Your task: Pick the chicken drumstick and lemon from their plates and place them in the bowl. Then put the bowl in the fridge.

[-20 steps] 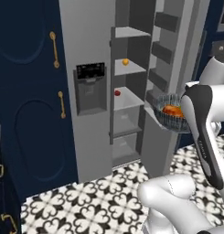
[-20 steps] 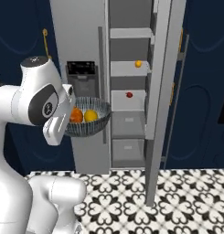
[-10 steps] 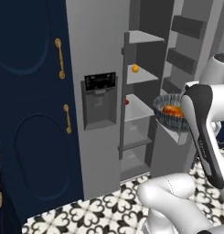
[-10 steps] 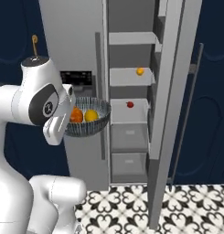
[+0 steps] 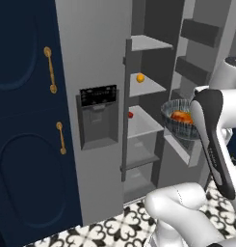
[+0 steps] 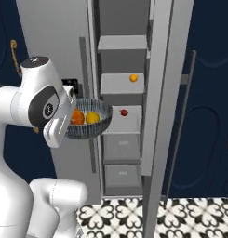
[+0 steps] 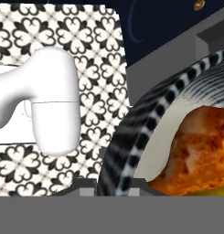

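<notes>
As the base has rolled closer, the open fridge (image 6: 122,93) looms larger at twelve o'clock, the gripper (image 7: 115,183) clamping the bowl (image 6: 90,124) holding chicken drumstick (image 6: 77,116) and lemon (image 6: 92,117), shelving next

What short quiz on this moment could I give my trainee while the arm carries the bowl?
1. True or false: the chicken drumstick and lemon lie in the bowl.
2. The bowl is: A) on a fridge shelf, B) held in the air before the open fridge, C) on the floor.
3. Which ball sits on the higher shelf?

Key: 1 true. 2 B. 3 the orange ball; the red ball sits one shelf lower.
</notes>
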